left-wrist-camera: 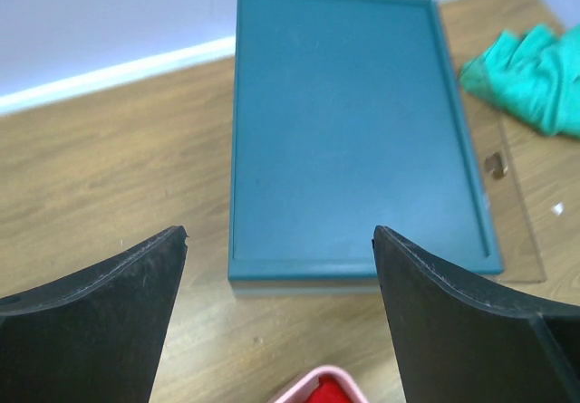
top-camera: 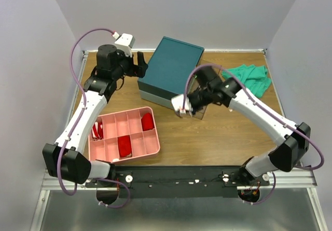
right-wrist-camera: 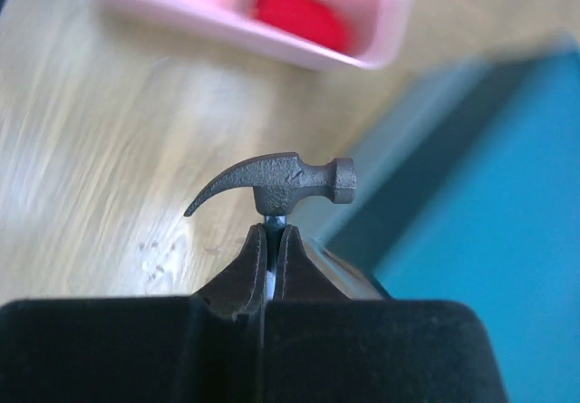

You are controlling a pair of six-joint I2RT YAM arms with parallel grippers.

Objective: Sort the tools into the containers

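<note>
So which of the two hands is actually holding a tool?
The right hand, shut on a small steel-headed hammer just below its head. The left hand is open and empty, facing the teal box.

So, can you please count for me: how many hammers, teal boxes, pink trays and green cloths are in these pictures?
claw hammer: 1
teal box: 1
pink compartment tray: 1
green cloth: 1
Total: 4
</note>
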